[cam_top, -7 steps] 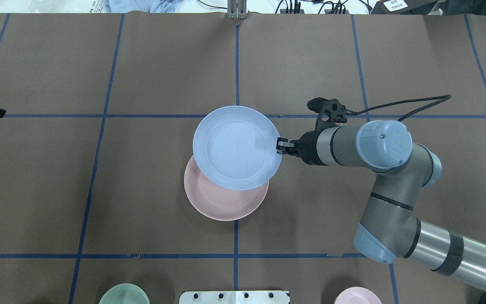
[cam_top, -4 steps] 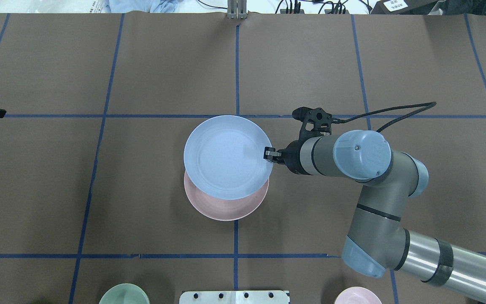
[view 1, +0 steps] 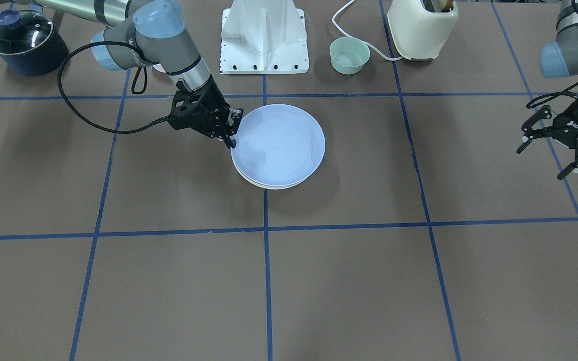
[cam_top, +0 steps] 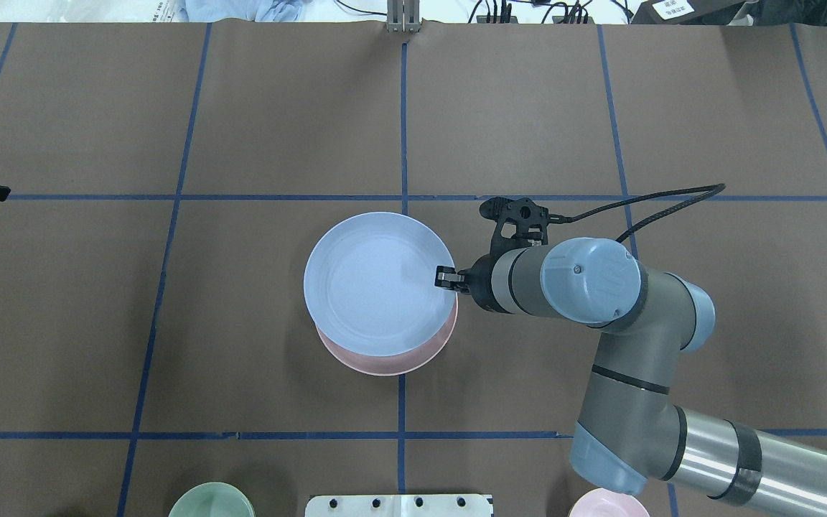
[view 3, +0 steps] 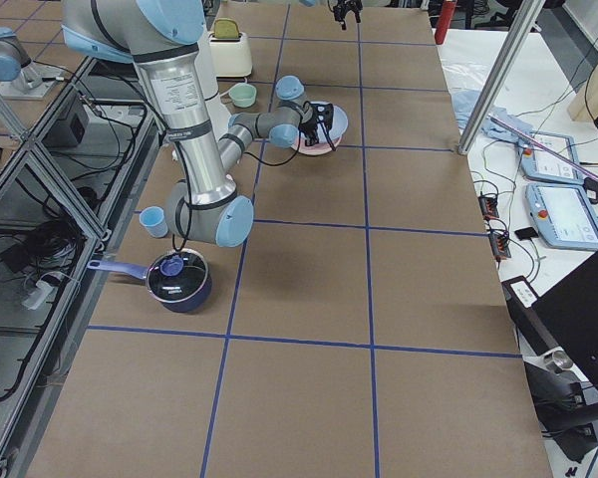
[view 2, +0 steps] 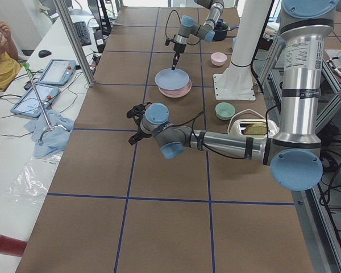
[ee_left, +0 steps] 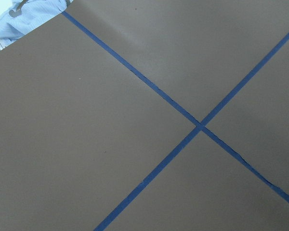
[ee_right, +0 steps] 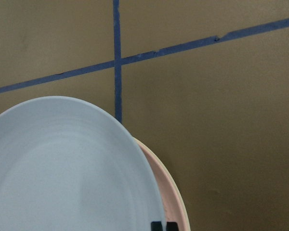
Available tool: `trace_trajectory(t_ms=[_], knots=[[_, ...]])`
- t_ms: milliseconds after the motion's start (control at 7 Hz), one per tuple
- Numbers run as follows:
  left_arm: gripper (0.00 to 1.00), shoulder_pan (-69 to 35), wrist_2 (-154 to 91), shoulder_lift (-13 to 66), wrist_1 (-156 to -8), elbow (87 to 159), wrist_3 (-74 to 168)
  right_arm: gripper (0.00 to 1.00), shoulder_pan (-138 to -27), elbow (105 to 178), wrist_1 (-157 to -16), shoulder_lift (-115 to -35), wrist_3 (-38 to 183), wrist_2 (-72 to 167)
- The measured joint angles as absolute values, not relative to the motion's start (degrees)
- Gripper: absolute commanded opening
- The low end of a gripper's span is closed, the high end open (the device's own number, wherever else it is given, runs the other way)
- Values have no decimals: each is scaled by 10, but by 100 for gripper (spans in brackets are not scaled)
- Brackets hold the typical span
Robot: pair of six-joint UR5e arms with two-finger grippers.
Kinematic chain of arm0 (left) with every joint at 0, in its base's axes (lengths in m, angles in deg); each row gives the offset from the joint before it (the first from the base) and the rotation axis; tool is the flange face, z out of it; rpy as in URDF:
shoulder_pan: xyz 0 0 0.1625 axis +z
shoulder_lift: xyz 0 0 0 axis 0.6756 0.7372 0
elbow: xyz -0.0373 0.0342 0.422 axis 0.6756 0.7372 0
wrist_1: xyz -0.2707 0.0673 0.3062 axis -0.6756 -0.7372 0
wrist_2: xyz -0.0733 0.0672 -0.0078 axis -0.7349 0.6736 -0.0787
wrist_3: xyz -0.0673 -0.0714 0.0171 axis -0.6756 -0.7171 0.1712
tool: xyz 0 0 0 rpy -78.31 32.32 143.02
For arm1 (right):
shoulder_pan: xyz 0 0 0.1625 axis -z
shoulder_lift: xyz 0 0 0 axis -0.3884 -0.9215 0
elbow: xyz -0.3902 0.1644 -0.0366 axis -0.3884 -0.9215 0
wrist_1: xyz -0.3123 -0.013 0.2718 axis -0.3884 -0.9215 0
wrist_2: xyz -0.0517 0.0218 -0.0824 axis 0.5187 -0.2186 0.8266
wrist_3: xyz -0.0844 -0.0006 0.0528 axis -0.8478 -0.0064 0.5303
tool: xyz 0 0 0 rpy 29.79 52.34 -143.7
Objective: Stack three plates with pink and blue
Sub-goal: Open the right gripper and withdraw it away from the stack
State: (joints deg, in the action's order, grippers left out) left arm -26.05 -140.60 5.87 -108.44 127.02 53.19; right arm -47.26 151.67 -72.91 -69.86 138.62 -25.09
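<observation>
**Blue plate pinched over the pink one**

The right gripper (cam_top: 444, 276) pinches the blue plate (cam_top: 377, 283) by its right rim. The plate lies over the pink plate (cam_top: 385, 365) at mid-table. It is offset, so a pink crescent shows along the near and right edges. A green bowl (cam_top: 211, 501) stands well apart at the table's (cam_top: 97, 323) near edge. The left gripper (view 1: 541, 162), marked ROBOTIQ, hangs far left with its fingers spread.
</observation>
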Motion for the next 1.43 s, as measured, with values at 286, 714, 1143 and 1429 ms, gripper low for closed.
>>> trace_trajectory(t_ms=[286, 714, 1143, 1429], knots=[[100, -261, -1407, 59, -1086, 1268, 532, 100, -466, 1521, -741, -698, 1386, -251], [100, -260, -1408, 51, -1084, 1265, 535, 100, -519, 1578, -868, -699, 1366, -305], [100, -268, -1409, 46, -1082, 1201, 535, 100, -710, 1575, -991, -715, 1156, -440], [100, -289, -1410, 34, -1070, 1178, 537, 100, -836, 1510, -1021, -742, 911, -512]])
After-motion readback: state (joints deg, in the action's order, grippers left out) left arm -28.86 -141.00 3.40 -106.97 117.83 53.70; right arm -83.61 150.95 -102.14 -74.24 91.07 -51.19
